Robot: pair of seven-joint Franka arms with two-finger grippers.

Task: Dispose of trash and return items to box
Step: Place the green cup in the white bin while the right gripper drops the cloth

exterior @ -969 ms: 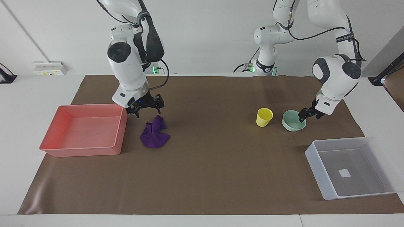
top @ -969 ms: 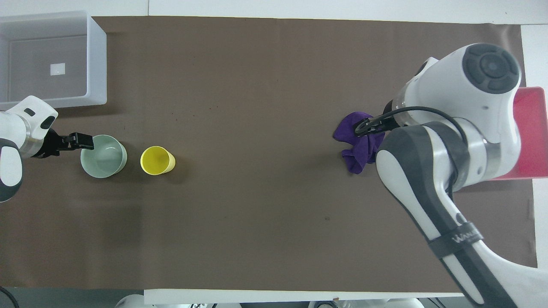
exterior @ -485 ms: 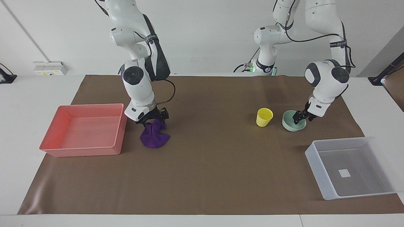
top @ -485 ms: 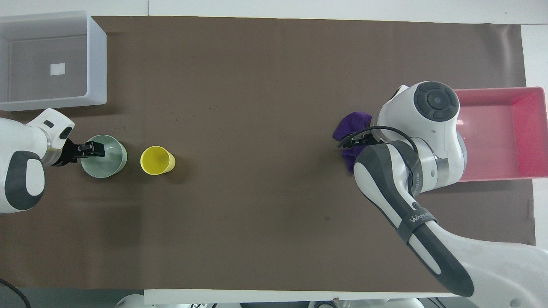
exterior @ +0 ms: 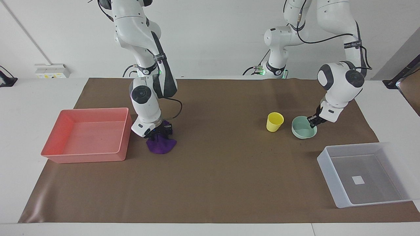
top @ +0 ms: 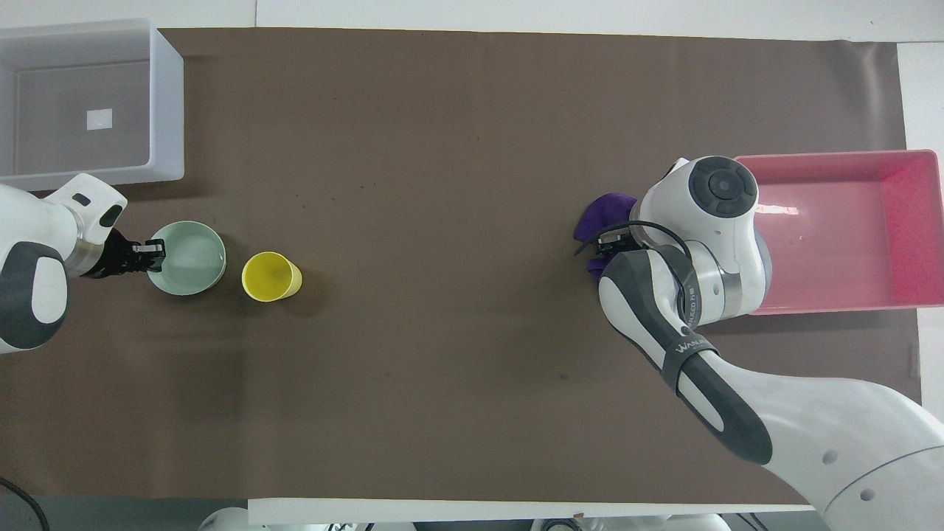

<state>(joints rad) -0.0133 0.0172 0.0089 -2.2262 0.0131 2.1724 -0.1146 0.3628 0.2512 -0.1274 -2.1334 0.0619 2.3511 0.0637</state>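
The deep-purple cloth wad (exterior: 161, 145) lies on the brown mat beside the pink tray; it also shows in the overhead view (top: 605, 212). My right gripper (exterior: 159, 131) is down on top of it, pressed into its folds. The mint-green bowl (exterior: 301, 130) stands beside the yellow cup (exterior: 274, 121), toward the left arm's end. My left gripper (exterior: 312, 121) is shut on the bowl's rim, on the side away from the cup, and the bowl sits slightly tilted. In the overhead view the bowl (top: 188, 254), the cup (top: 271, 276) and the left gripper (top: 151, 251) show too.
The translucent grey-white box (exterior: 328, 170) with a white label stands farther from the robots than the bowl, at the left arm's end; it also shows in the overhead view (top: 168, 96). The pink tray (exterior: 125, 137) sits at the right arm's end.
My right gripper has come down from above the cloth onto it. My left gripper has closed in on the bowl's rim, and the bowl has shifted and tilted a little.
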